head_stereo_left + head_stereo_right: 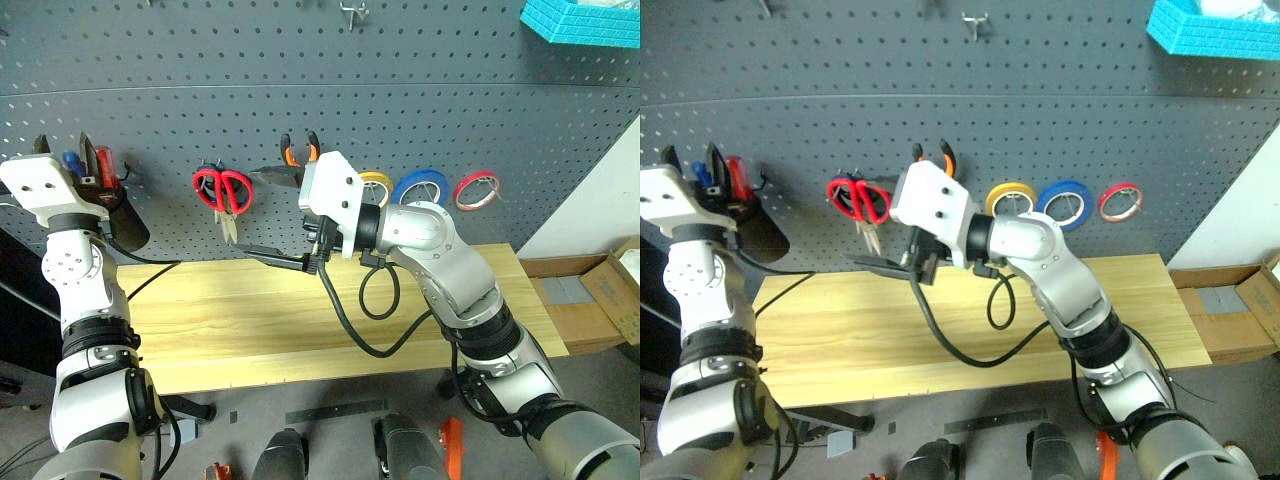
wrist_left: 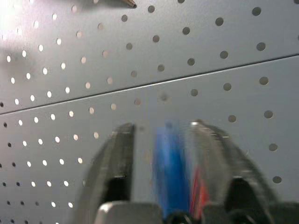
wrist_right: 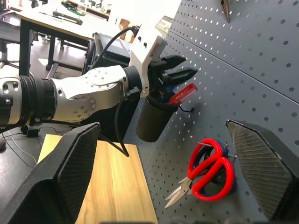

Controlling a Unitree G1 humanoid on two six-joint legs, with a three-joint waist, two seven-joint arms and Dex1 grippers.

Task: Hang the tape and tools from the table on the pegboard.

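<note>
- Step in hand: you are at the drop-off of the small blue-handled screwdriver, which looks like the last item. It stands handle-up in the black cup holder hooked on the dark grey perforated pegboard, just beside a red-handled screwdriver in the same cup.
- Left tool: it is up at the cup with its jaws parted on either side of the blue handle. The left wrist view shows a gap between the handle and at least one finger, so I read this as let go, not gripped.
- Right tool: it is wide open and empty. It is held level in front of the board above the long light-wood desk, pointing toward the left arm.
- Already on hooks:
  - the red-handled scissors;
  - the small pliers with orange-and-black handles, partly hidden behind the right wrist;
  - the flat ring of blue tape, between a yellow ring and a red ring.
- I see no tool lying on the visible part of the desk, so I judge the task near done.
- Next move: draw the left tool straight back along the handle's axis, away from the cup, with the jaws kept wide.
- Risks:
  - a finger may drag the blue handle out with it;
  - a sideways exit may nudge the red-handled neighbour or rock the cup on its hook.
- Check after retreat: confirm that the screwdriver sits settled in the cup.
</note>
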